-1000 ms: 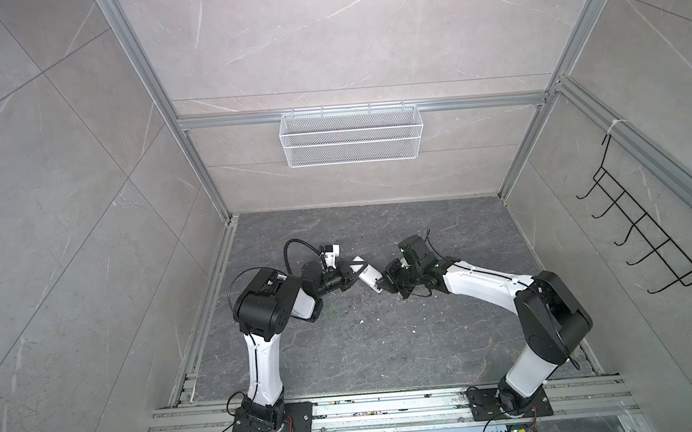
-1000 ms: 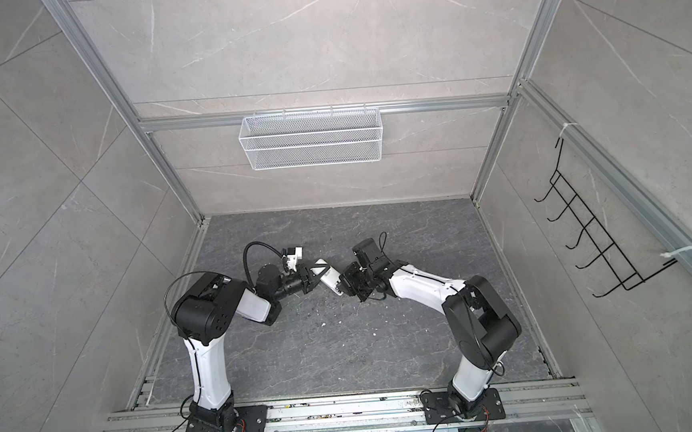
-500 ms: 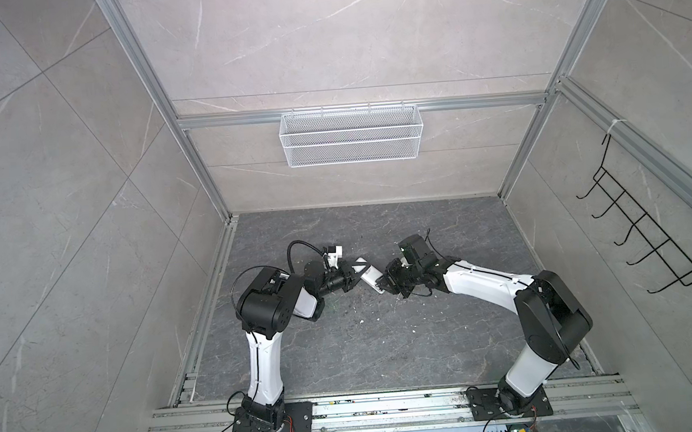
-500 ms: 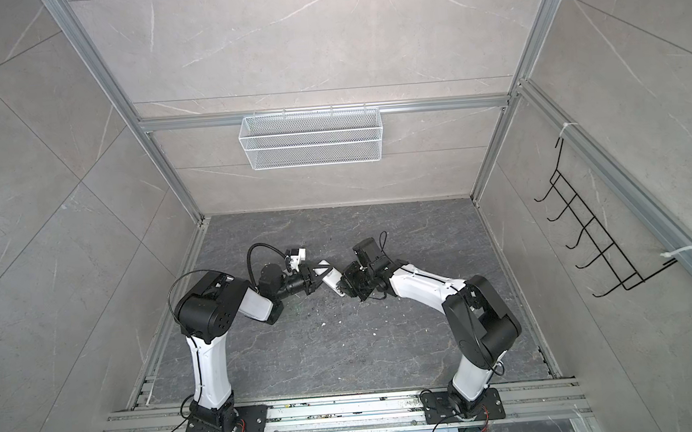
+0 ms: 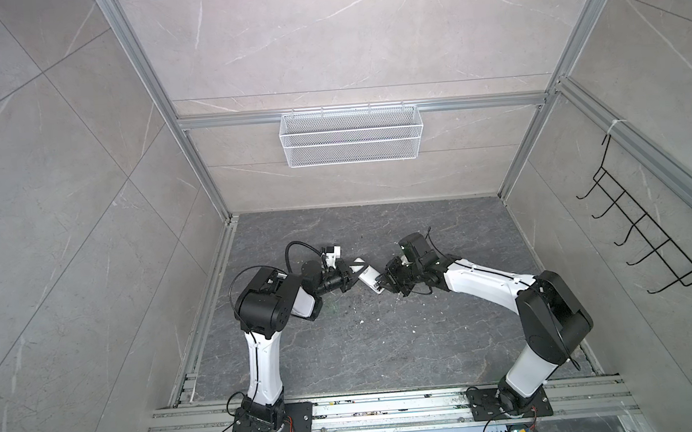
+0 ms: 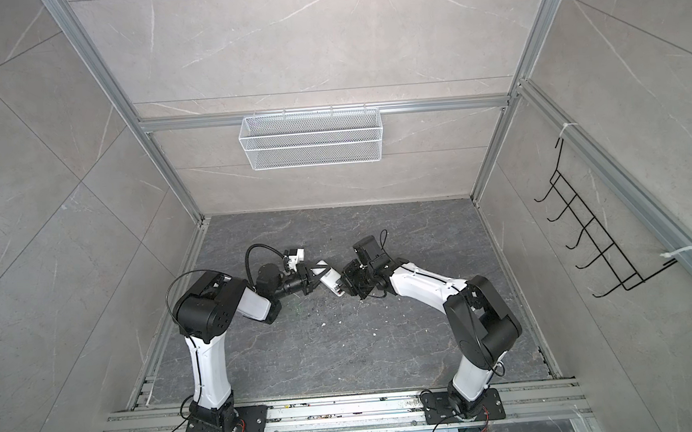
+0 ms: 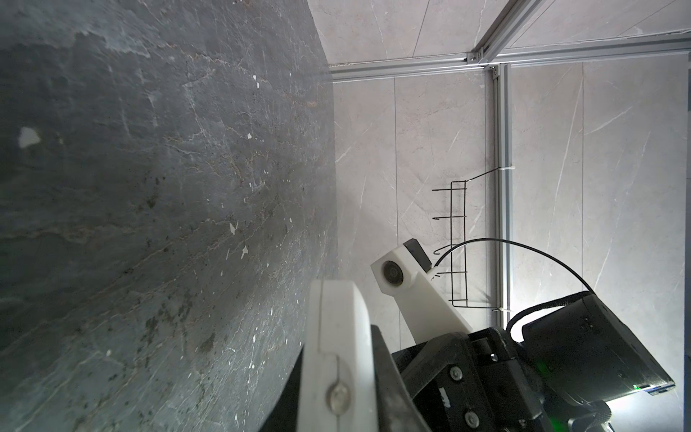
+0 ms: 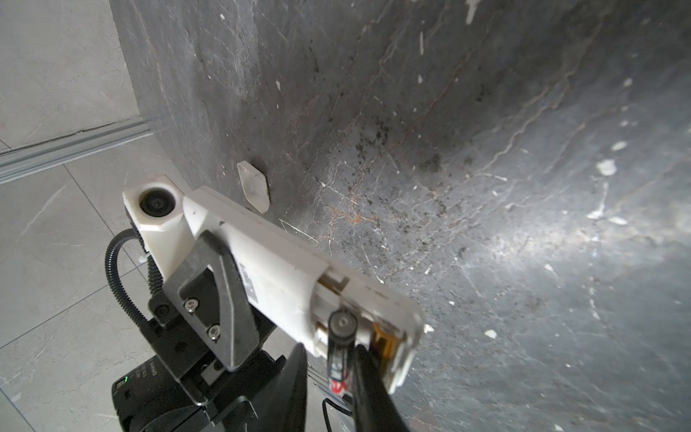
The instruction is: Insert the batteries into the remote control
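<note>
left tool [image 5: 353, 273] clamped on the remote control [image 8: 276, 273], held clear of the bench [image 5: 345, 350] near its middle, battery bay uncovered. right tool [image 8: 329, 353] stood narrowly parted around one battery [image 8: 338, 348], which poked end-first into that bay. one finger [image 8: 370, 381] lay against it and the other showed a slim gap. small white piece [image 8: 254, 187] lay on the bench just beyond.

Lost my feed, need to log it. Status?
Left gripper shut on remote control. Right gripper open around battery, its end at the open bay. Cover off, on table. Nothing blocking.
</note>
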Tool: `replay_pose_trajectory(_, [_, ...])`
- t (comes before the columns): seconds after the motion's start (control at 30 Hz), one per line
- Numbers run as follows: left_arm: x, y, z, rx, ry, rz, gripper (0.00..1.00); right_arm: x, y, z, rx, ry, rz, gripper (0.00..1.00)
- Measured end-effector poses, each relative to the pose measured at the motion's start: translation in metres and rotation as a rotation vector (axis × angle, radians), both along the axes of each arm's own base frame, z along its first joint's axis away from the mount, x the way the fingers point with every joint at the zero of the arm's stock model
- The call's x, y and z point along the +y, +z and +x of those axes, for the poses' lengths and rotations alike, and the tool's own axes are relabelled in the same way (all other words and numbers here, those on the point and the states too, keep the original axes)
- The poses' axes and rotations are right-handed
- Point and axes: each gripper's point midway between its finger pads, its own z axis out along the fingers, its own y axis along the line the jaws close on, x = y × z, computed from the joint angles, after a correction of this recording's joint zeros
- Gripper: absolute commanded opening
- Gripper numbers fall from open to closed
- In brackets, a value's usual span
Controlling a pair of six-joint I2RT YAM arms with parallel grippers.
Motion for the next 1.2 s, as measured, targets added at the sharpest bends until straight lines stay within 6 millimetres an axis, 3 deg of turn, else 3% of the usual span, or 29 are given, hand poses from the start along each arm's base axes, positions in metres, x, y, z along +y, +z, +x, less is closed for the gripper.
replay_pose_trajectory(0.43, [0.006, 0.002, 0.005, 0.025, 0.018, -0.018, 0.00, -0.017, 0.003, -0.011, 0.012, 0.025, -0.083, 0.24])
replay_pose_trajectory(0.7, [0.006, 0.002, 0.005, 0.025, 0.018, -0.018, 0.00, -0.020, 0.061, 0.015, -0.182, 0.108, -0.173, 0.25])
replay_pose_trajectory(0.8, [0.006, 0.002, 0.005, 0.025, 0.018, -0.018, 0.00, -0.022, 0.071, 0.021, -0.222, 0.129, -0.214, 0.24])
replay_pose_trajectory(0.97, [0.006, 0.002, 0.005, 0.020, 0.018, -0.013, 0.00, -0.035, 0.045, 0.018, -0.187, 0.127, -0.298, 0.25])
replay_pose_trajectory(1.2, [0.010, -0.018, 0.006, 0.007, 0.027, 0.079, 0.00, -0.057, -0.025, -0.012, -0.061, 0.139, -0.376, 0.31])
